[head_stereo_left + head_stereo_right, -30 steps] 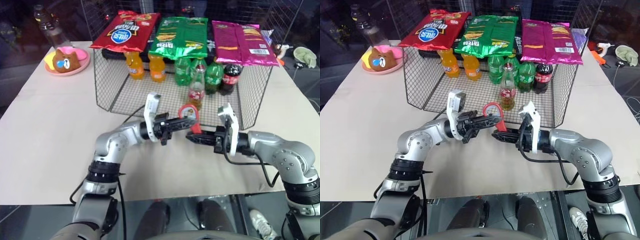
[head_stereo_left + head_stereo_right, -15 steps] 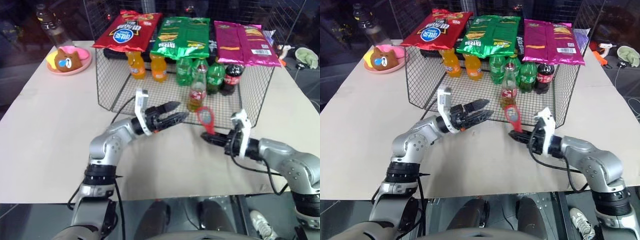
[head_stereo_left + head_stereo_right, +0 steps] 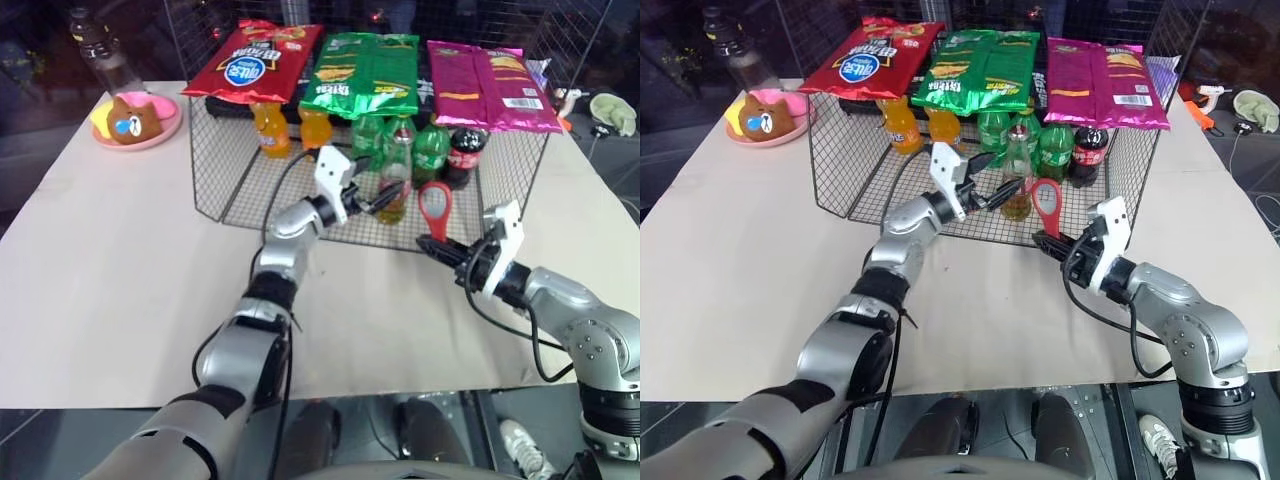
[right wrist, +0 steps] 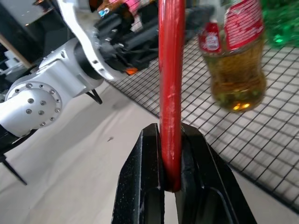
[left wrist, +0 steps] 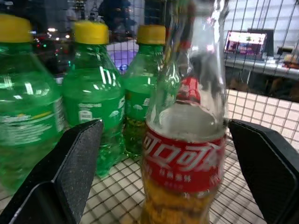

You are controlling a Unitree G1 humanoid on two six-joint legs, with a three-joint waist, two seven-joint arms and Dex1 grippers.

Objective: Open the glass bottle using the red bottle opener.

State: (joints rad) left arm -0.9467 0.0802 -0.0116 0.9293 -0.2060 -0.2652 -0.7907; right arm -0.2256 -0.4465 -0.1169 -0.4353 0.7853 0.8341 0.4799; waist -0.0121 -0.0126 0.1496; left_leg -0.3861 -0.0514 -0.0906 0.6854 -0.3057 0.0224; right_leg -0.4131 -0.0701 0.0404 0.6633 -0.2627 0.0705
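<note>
Glass bottle [image 3: 395, 183] upright on wire basket [image 3: 250, 190] floor, green bottles [image 5: 84, 98] close behind, chip bags [image 3: 365, 70] overhead. Left gripper [image 3: 1008, 192] now reaches in, fingers spread wide either side of bottle — a second ago shut at red bottle opener [image 3: 435, 208]. Right gripper [image 4: 170, 182] clamps opener handle, ring up, beside bottle.

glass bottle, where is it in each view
Left eye: glass bottle in the wire basket, centre.
Right eye: centre, same spot.
Left wrist: close up, between the open left claw's fingers.
Right wrist: beyond the red bottle opener.
Shared landmark: red-and-white label.
</note>
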